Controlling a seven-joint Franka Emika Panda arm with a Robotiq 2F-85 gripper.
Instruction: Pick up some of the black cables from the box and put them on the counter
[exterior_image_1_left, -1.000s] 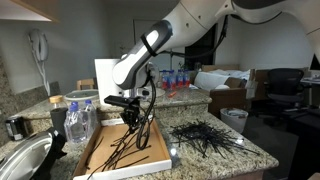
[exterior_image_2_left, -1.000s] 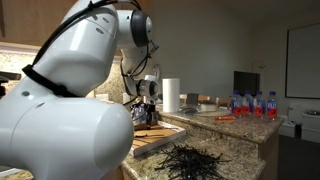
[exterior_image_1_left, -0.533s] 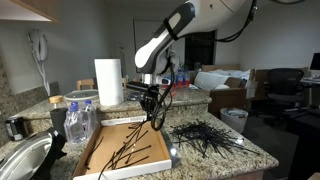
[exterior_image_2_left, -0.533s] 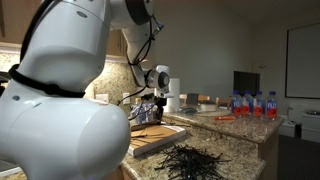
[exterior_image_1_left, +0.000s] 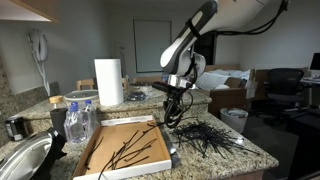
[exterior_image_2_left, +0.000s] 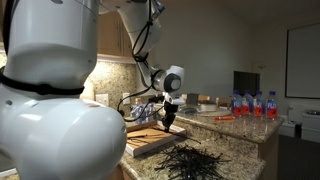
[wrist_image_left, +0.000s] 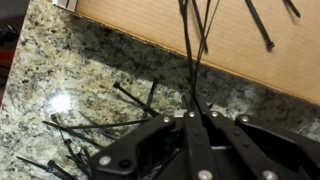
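Squarely inside tool (wrist_image_left: 197, 116), black cables (wrist_image_left: 190, 52)

a glossy white robot arm (exterior_image_1_left: 205, 25) with rounded segments and dark bands at its joints; a thin black cable (exterior_image_2_left: 153, 35) runs alongside it. the gripper (wrist_image_left: 196, 118) is matte black, its angular linkage bars dotted with silver screws (wrist_image_left: 101, 160).

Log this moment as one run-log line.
gripper: shut on black cables | location: over counter, beside box | cable pile: on counter | box: not empty
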